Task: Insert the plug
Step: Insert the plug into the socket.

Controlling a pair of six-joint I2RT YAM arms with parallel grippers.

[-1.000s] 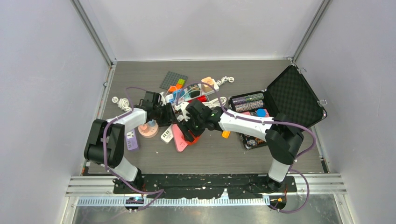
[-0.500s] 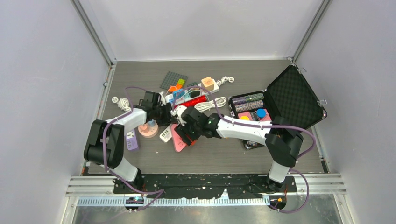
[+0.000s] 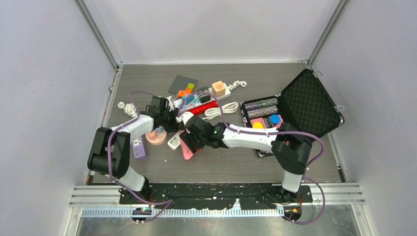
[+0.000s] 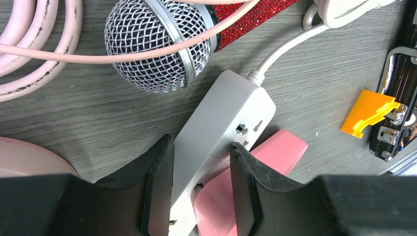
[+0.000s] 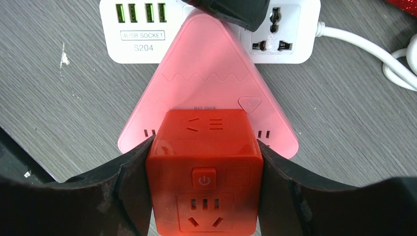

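While the left gripper (image 4: 201, 147) pinches the white rectangular plastic power strip (image 4: 223, 110) across its width, seemingly to steady it, the right gripper (image 5: 204, 152) clamps a red cube-shaped plug adapter (image 5: 204, 172) by its sides. Just beyond those fingers lies the pink triangular socket block (image 5: 211, 73), its likely target, which overlaps the white strip.

The power strip (image 5: 142, 44) lies on the table (image 5: 59, 108), and the triangular socket block (image 5: 216, 83) lies in front of it, its tip against the strip. The cube adapter (image 5: 204, 196) sits over the block's nearer end, between the fingers of the right gripper (image 5: 204, 147). The left gripper (image 4: 200, 146) straddles the strip across its width, the microphone (image 4: 157, 44) lies just beyond the strip's cable end, and the open case (image 3: 310, 105) lies well apart to the right.
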